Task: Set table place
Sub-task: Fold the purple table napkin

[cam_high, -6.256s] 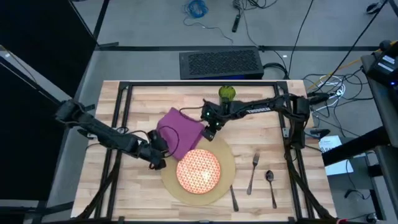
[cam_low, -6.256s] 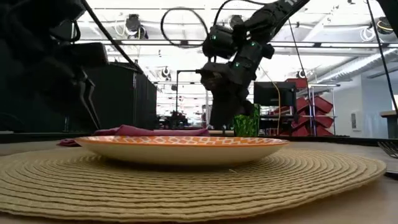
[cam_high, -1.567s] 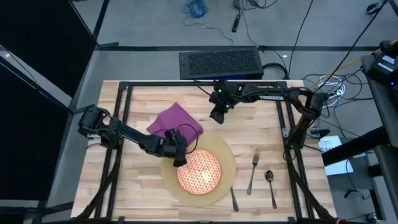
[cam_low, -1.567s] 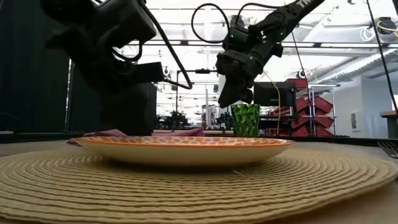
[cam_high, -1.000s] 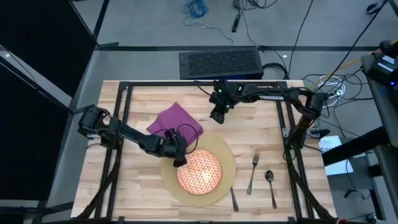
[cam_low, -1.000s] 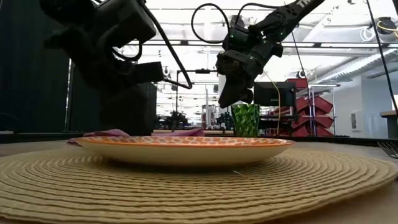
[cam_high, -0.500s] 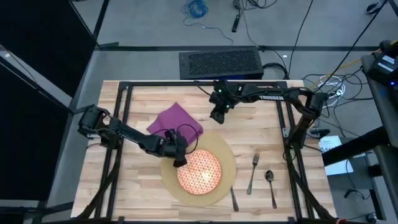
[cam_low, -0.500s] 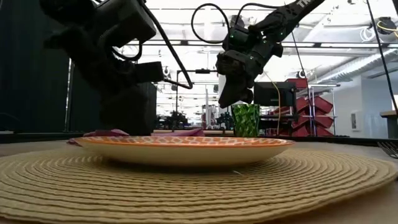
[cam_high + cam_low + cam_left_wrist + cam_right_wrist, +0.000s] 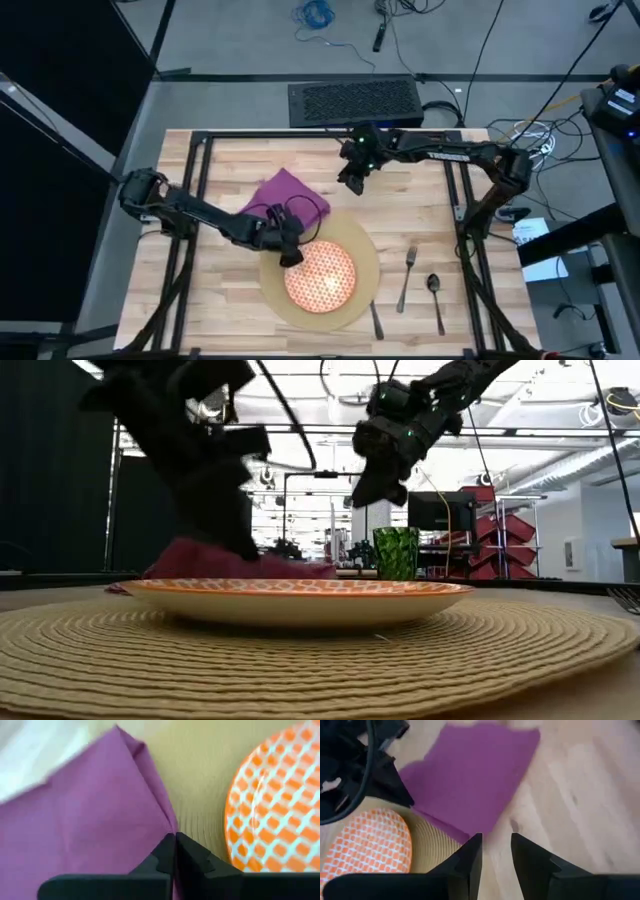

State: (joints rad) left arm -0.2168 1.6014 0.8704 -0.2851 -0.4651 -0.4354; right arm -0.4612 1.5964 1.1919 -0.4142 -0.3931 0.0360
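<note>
High view: the mat (image 9: pixel 362 262) lies at lower centre of the table (image 9: pixel 430 215), the plate (image 9: pixel 320 276) on it. The purple napkin (image 9: pixel 283 195) sits up and left, its near corner overlapping the mat's edge. The left gripper (image 9: pixel 288 252) is at that corner; the right gripper (image 9: pixel 352 180) hangs above the bare wood at upper centre. Fork (image 9: pixel 407 276), spoon (image 9: pixel 435 297) and knife (image 9: pixel 375 320) lie at lower right.

Low view: the napkin (image 9: pixel 235 563) bunches upward behind the plate (image 9: pixel 295 597) under the left arm. A green cup (image 9: pixel 396 552) stands behind.

Left wrist view: the fingers (image 9: pixel 192 860) are pressed together on the napkin's (image 9: pixel 85 815) edge, beside the plate (image 9: pixel 272 805).

Right wrist view: the fingers (image 9: pixel 472 857) stand apart, empty, over the napkin (image 9: pixel 475 780).

The napkin looks light, limp and prone to slide or fold; an edge pinch suits it, dragged low.
</note>
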